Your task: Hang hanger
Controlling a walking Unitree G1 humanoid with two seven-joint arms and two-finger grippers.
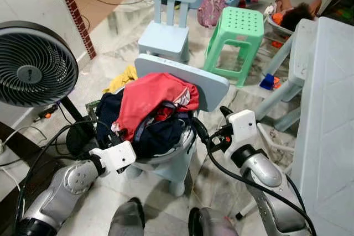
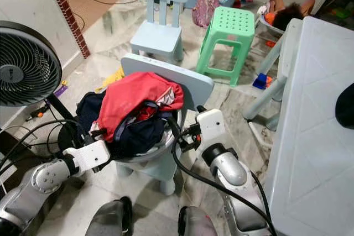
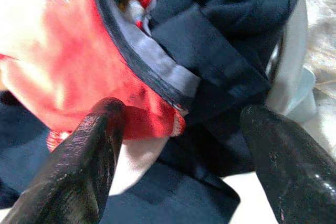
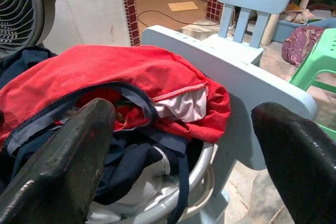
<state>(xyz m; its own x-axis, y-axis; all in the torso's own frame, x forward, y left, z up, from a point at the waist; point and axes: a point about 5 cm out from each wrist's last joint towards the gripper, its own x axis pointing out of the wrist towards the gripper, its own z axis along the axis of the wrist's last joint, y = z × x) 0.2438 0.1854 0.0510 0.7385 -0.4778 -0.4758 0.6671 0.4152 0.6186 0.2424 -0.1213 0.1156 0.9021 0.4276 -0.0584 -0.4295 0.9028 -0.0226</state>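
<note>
A pile of clothes [image 1: 152,111] fills a basin [image 1: 166,156] on a pale blue chair [image 1: 182,89]. The left gripper [image 3: 178,145], jaws spread, noses into the pile's near left side; the right gripper [image 4: 184,145], jaws spread, sits at its right. Where the hanger lies, I cannot tell.

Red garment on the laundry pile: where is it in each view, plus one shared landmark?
Left eye: red garment centre, atop the pile.
Right eye: left of centre, atop the pile.
Left wrist: close up, above one black finger.
Right wrist: draped across the middle.
Shared landmark: pale blue chair back behind it, seen in both eyes and right wrist.
</note>
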